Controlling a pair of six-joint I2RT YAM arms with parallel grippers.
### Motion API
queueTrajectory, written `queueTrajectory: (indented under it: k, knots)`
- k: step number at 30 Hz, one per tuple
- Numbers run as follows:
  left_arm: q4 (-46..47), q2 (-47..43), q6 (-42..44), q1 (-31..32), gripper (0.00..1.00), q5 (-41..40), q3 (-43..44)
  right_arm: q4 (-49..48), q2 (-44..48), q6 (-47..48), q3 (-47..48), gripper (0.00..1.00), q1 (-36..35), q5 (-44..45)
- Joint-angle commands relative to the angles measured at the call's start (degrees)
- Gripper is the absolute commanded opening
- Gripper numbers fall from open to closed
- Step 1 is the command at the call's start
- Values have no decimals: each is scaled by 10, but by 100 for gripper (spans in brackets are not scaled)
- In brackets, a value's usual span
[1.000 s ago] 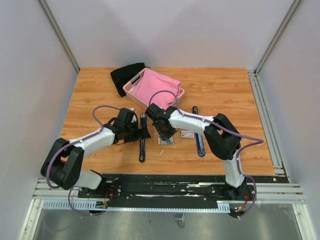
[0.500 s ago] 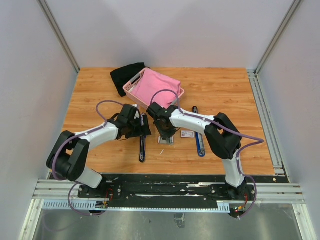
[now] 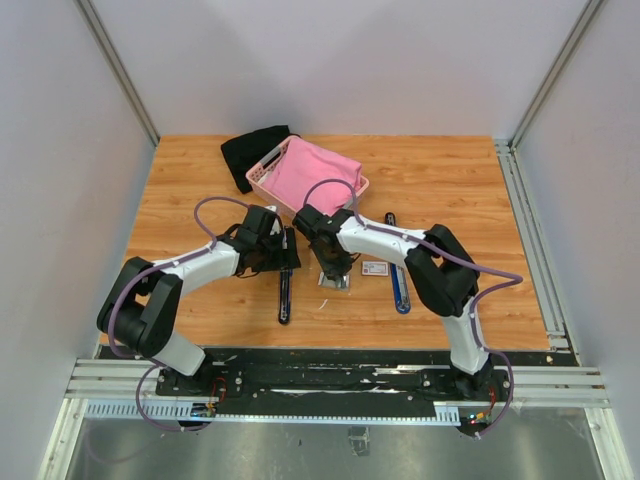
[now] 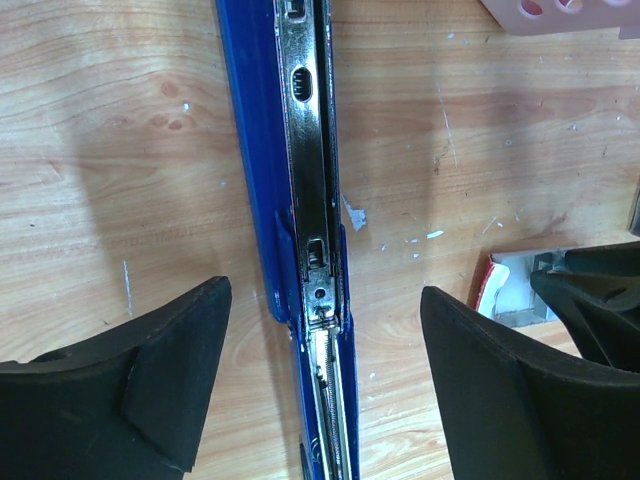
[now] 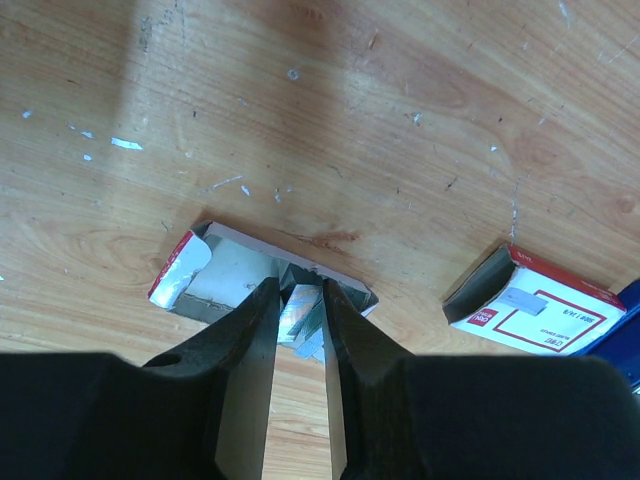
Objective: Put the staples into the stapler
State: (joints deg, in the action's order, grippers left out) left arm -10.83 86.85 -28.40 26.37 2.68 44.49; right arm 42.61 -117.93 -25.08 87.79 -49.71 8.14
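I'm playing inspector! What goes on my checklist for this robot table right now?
Surface: wooden table, white scraps scattered.
Job's things: stapler lying open; staples in open carton; second carton beside.
Clutter: pink basket with pink cloth; black cloth; another long blue tool.
Grippers: left gripper open, straddling stapler; right gripper closed on staples.
Cables: purple cables loop over both arms.
Surroundings: pale walls, metal rails.
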Motion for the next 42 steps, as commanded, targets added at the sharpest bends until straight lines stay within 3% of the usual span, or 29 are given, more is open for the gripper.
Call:
queueTrajectory:
  k: [1, 9, 15, 25, 33, 38, 42]
  knots:
    - [4, 3, 6, -4, 79, -5, 4, 37, -29, -19, 19, 25, 9, 0]
    - [0, -6, -6, -4, 62, 4, -7, 24, -30, -22, 21, 23, 13, -29]
    - [0, -33, -39, -4, 56, 32, -36, -11, 7, -15, -6, 20, 13, -42]
    - [17, -112, -106, 1, 57, 117, -79, -25, 49, -15, -34, 25, -1, -64]
    - [35, -122, -117, 2, 58, 146, -98, -29, 62, -15, -40, 25, -19, -84]
    - [29, -146, -121, 2, 59, 133, -111, -22, 60, -20, -41, 24, -28, -74]
    - [19, -180, -122, 2, 66, 104, -117, -19, 81, -24, -52, 27, -27, -29]
